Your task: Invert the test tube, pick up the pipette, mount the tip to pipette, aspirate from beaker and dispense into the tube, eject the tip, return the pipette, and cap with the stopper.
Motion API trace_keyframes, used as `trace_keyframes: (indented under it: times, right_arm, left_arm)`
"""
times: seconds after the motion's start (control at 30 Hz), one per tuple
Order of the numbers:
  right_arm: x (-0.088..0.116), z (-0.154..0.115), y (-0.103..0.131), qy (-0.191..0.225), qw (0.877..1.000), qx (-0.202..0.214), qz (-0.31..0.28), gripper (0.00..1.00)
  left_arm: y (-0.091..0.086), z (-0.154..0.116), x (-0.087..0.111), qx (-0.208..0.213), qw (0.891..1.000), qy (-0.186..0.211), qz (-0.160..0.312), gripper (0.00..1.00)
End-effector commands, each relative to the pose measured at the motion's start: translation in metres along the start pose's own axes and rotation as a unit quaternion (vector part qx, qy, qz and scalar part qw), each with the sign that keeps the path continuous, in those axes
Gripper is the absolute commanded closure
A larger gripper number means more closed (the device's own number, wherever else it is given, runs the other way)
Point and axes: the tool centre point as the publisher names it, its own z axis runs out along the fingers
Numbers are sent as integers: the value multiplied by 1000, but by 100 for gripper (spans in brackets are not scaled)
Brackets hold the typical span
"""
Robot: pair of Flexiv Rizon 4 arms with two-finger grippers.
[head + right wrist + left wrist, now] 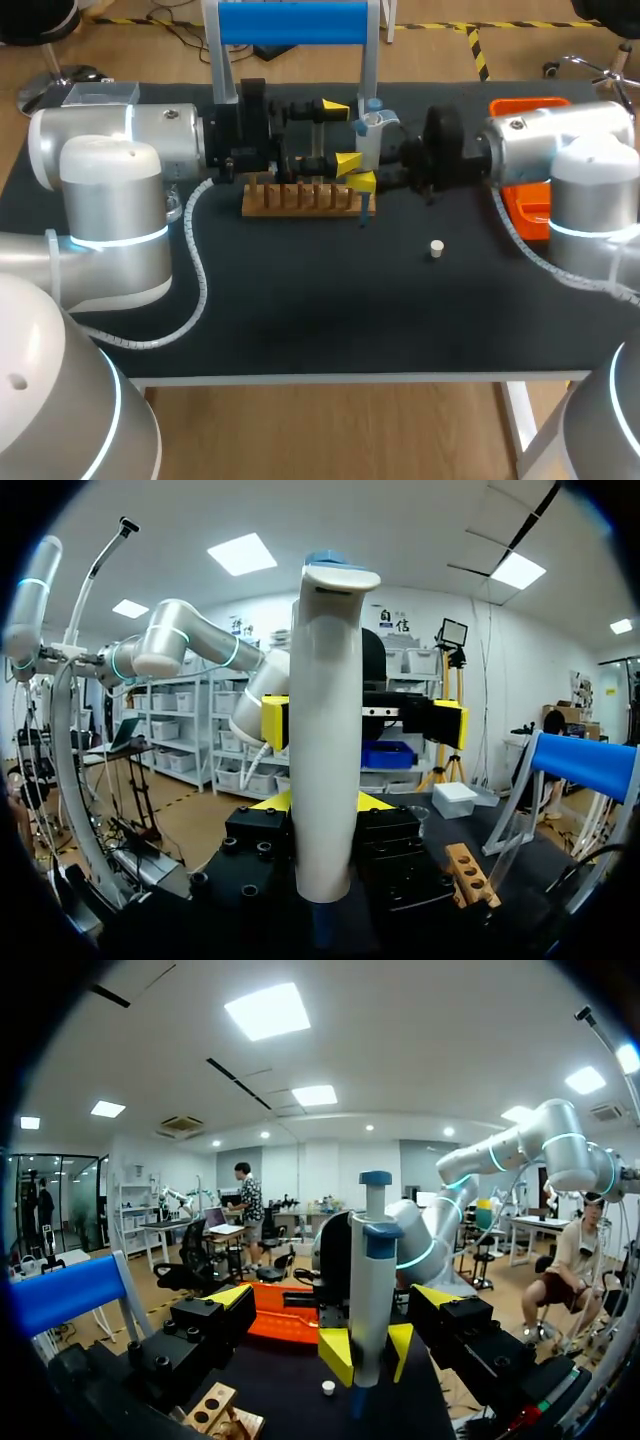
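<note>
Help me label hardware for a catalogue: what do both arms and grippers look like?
Left arm and right arm are rounded silver-grey links with glowing white rings at the joints, each trailing a white spiral-wrapped cable. Left gripper and right gripper are blocky black, with two bright yellow fingertips each.

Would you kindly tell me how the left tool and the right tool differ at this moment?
The right tool is shut on the upright pipette, while the left tool is open. The right tool's fingers stand close together against the pipette; the left tool's stand wide apart, either side of it, not touching it. Both have yellow tips and face each other.
</note>
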Motion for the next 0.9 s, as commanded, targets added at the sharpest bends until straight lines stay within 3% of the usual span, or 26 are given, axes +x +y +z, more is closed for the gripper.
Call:
trace_keyframes:
  times: [0.03, 0.9]
  right_arm:
    - [0, 9, -1, -6, 1000, -4, 3, 100]
    - [-14, 21, 1, -43, 999, -4, -6, 100]
  left_arm:
    - [0, 0, 1, 1, 1000, -2, 0, 0]
    - [0, 0, 1, 1, 1000, -2, 0, 0]
